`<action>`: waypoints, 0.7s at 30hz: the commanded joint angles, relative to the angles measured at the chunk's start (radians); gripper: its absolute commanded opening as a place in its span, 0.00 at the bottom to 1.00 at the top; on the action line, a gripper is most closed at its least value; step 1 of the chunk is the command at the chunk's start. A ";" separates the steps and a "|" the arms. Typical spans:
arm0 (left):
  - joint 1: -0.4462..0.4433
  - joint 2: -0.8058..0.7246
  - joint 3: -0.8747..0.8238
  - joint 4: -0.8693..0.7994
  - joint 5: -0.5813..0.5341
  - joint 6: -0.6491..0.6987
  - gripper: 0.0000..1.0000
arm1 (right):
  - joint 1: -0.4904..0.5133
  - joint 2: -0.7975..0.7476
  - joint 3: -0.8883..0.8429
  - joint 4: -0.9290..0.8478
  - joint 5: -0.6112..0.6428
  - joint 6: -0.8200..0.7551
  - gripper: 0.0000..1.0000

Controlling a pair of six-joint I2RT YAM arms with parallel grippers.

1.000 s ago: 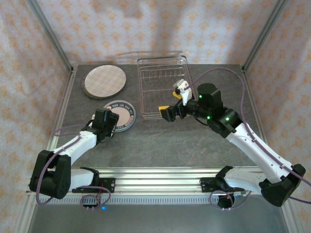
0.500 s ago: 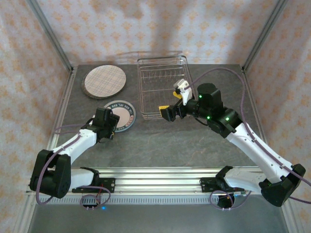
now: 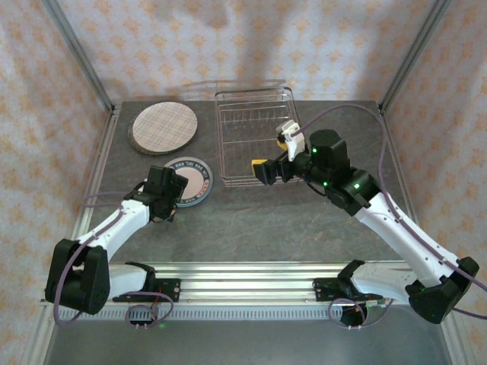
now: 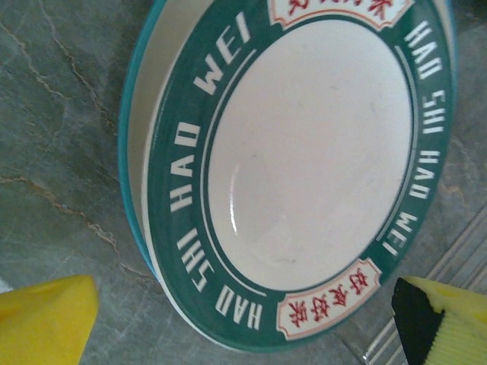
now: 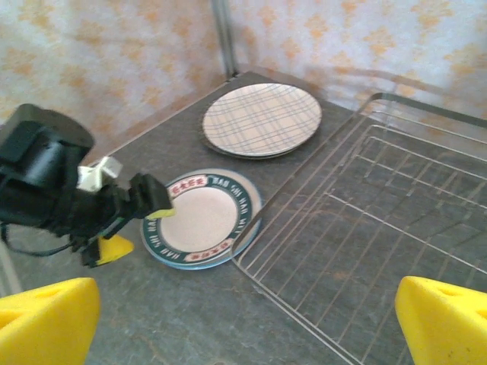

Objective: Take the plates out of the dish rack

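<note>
Beside the dish rack [image 3: 242,146], the right fingers [image 5: 445,323] have advanced slightly.

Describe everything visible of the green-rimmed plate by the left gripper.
The green-rimmed plate is round, glossy, ceramic-looking: dark green band with white lettering HAO SHI HAO WEI and red characters, pale cream centre. It lies flat on a teal-edged plate on the grey table, left of the dish rack. The open left gripper flanks its edge.

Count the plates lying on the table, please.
2 show their faces: the plaid plate at the far left, and the green-rimmed plate nearer, beside the dish rack. Each seems to top a stack, so more may be hidden underneath.
</note>
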 commanded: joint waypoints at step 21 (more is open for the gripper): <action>0.017 -0.049 0.454 -0.542 -0.516 0.461 0.99 | -0.558 0.225 0.013 -0.300 0.961 0.655 0.99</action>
